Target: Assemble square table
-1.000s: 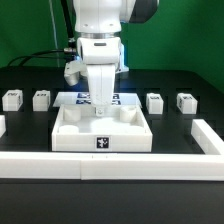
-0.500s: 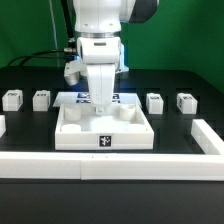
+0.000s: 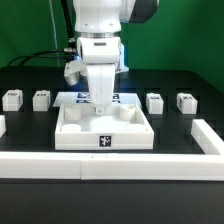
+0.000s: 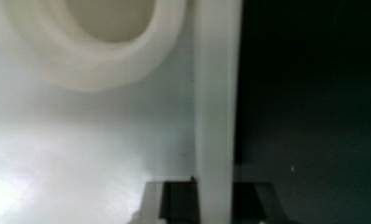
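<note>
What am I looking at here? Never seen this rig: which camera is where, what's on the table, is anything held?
One robot arm with a two-finger gripper is assembling a table. The exterior view is a camera off the arm watching the scene; the wrist view rides on the arm and looks along the fingers. On the black table lie the white tray-like tabletop, four loose legs, two either side, the marker board beyond it and a low white wall strip nearer the camera. In the wrist view the fingers sit against both sides of the tabletop's rim, near a round socket, so the gripper appears shut on it.
</note>
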{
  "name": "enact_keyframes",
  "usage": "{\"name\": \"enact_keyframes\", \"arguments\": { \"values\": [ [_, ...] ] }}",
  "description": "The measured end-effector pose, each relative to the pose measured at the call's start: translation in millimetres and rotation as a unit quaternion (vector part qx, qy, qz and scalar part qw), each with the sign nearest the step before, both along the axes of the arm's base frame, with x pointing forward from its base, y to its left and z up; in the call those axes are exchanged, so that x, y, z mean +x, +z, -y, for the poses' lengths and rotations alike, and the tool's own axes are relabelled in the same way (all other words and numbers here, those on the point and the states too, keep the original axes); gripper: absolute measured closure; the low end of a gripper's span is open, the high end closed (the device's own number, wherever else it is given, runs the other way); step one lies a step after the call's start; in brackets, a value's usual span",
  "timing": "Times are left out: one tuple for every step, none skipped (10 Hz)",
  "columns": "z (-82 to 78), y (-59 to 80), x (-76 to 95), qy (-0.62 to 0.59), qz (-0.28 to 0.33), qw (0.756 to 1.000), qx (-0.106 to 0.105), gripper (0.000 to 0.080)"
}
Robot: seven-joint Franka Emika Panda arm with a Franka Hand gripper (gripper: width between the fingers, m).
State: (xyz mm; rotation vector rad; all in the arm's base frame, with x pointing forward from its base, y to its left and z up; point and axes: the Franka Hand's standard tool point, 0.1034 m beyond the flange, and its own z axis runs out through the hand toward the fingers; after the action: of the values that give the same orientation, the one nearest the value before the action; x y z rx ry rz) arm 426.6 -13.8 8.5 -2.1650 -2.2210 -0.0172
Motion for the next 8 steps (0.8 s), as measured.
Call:
{"name": "enact_keyframes", "arguments": {
  "values": [
    [-19.6,-0.1,20.1,-0.009,0.008,1.000,0.006,0.0742],
    [-29.1,0.2,38.2,-0.005,0.018,1.000,0.011,0.0742],
    [-39.7,0.6,53.6,-0.022,0.024,0.999,0.015,0.0742],
    [-53.0,0.7,65.8,-0.036,0.030,0.999,0.019,0.0742],
    [-60.2,0.1,66.1,-0.035,0.024,0.999,0.020,0.0742],
    [-68.9,-0.3,66.6,-0.039,0.017,0.999,0.020,0.0742],
    [-76.8,-0.6,66.7,-0.035,0.007,0.999,0.019,0.0742],
    [-81.6,-0.6,67.0,-0.034,0.004,0.999,0.020,0.0742]
  ]
}}
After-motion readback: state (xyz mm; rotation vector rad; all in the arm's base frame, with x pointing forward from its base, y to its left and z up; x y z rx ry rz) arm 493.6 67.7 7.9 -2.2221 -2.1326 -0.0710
